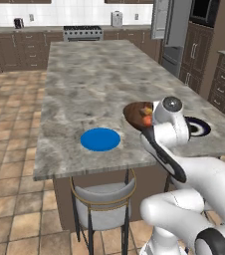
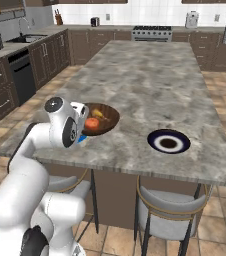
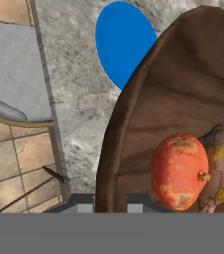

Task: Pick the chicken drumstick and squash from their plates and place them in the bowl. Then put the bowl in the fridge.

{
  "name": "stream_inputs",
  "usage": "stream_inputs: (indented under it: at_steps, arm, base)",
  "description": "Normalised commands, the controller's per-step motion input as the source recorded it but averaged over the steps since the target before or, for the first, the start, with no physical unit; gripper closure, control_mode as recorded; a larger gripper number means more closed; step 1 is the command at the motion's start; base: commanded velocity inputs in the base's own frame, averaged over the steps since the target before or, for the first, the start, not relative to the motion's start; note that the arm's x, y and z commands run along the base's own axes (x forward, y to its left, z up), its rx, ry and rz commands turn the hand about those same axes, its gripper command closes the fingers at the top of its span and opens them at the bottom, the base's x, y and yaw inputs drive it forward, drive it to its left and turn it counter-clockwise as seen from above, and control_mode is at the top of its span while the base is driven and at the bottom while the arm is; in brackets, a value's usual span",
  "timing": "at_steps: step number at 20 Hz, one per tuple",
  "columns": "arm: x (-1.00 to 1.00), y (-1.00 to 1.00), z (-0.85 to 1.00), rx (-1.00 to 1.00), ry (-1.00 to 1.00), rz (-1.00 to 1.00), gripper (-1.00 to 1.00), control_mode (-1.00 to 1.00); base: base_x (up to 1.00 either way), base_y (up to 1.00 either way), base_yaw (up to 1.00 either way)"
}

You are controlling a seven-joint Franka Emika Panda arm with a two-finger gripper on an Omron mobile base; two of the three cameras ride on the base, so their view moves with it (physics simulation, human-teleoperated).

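The dark brown wooden bowl point(image 3: 183, 89) fills the right of the hand view. Its near rim sits between the fingertips of my gripper point(image 3: 110, 198), which is shut on it. Inside lie the round orange-red squash point(image 3: 178, 171) and, touching it on the right, the yellow-brown chicken drumstick point(image 3: 223, 168). From the base, the bowl point(image 1: 134, 112) point(image 2: 107, 122) is at the island's near edge, right by my hand. Bare of food, the blue plate point(image 1: 100, 139) point(image 3: 121, 42) is to its left and the dark-rimmed plate point(image 2: 168, 141) point(image 1: 199, 127) to its right. At the far right stands the grey fridge point(image 1: 174, 30).
The grey marble island counter point(image 1: 94, 74) stretches away from me. Under its near edge are two stools point(image 1: 102, 204) point(image 2: 170, 210). Dark cabinets line the walls, with a stove point(image 1: 83, 32) at the back. Tiled floor lies to the left.
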Motion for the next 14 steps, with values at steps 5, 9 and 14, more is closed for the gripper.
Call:
stream_inputs:
  at_steps: [5, 9, 14]
  arm:
    - [-0.5, -0.07, 0.16, 0.0, -0.02, 0.05, 1.0, -1.0]
    - [-0.32, -0.04, 0.09, 0.0, -0.04, 0.04, 1.0, -1.0]
    - [0.0, 0.0, 0.0, 0.0, 0.0, 0.0, 1.0, 1.0]
  base:
    - [0.0, 0.0, 0.0]
    - [0.0, 0.0, 0.0]
    - [0.0, 0.0, 0.0]
